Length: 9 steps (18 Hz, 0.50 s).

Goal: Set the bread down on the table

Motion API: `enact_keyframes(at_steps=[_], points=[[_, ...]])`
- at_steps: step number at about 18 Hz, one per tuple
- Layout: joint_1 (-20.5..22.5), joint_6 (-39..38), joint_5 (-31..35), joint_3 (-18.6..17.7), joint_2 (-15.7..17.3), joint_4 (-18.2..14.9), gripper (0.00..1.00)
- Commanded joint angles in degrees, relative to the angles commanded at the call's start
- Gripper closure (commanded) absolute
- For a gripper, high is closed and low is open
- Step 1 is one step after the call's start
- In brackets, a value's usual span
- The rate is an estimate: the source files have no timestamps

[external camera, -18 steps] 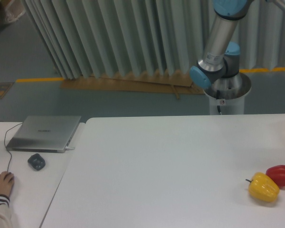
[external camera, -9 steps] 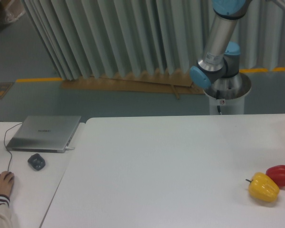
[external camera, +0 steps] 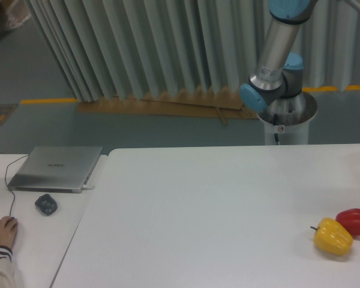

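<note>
Beyond the right edge, the pincer is out of view, so its state cannot be told; only the arm (external camera: 277, 57) shows, rising from its base at far right. Below it lies the white table (external camera: 198, 216). Near its right edge a yellow pepper (external camera: 333, 236) touches a red pepper (external camera: 353, 221). No bread shows. At left, a laptop (external camera: 55, 168), mouse (external camera: 46, 204) and hand (external camera: 2, 231).
</note>
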Motion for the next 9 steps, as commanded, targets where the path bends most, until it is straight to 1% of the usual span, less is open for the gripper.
enact_keyframes(at_steps=[4, 5, 7, 9], points=[[-0.09, 0.09, 0.09, 2.2, 0.18, -3.78, 0.51], [-0.09, 0.09, 0.0, 2.55, 0.27, -4.14, 0.51], [-0.09, 0.09, 0.0, 2.64, 1.49, -4.84, 0.51], [-0.26, 0.09, -0.09, 2.73, 2.72, -6.24, 0.51]])
